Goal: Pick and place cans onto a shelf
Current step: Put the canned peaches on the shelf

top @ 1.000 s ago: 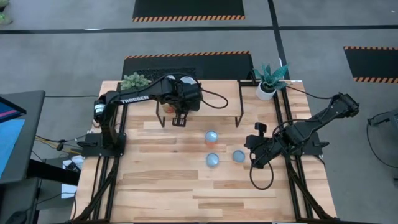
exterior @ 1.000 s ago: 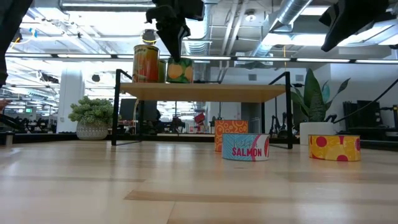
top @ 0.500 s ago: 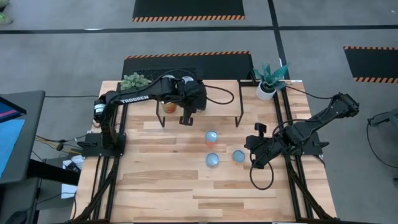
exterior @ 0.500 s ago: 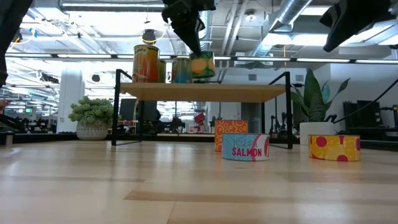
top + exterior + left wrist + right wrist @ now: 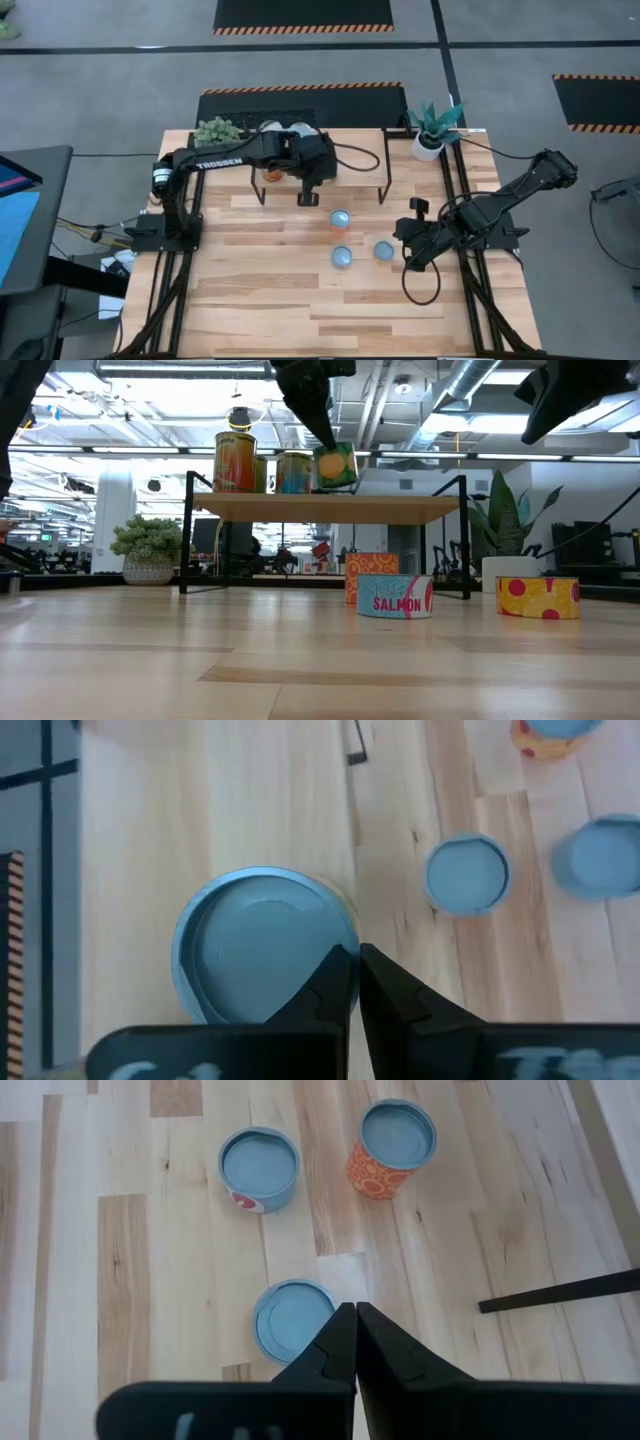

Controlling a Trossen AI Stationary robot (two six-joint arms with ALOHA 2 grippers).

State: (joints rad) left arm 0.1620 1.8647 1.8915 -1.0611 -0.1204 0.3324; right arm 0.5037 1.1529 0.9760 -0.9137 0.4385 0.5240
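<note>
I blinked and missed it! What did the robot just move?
The shut left gripper swung to the right along the shelf, and the green can went with it, now tilting. The right gripper, orange can and salmon can stayed put.

We see three round pale-blue-topped cans on the light wood tabletop: an orange-sided can, a blue-sided can, and a third can beside our closed dark tool.

Bright, even overhead light; soft shadows, backlit low view, sharp focus.
</note>
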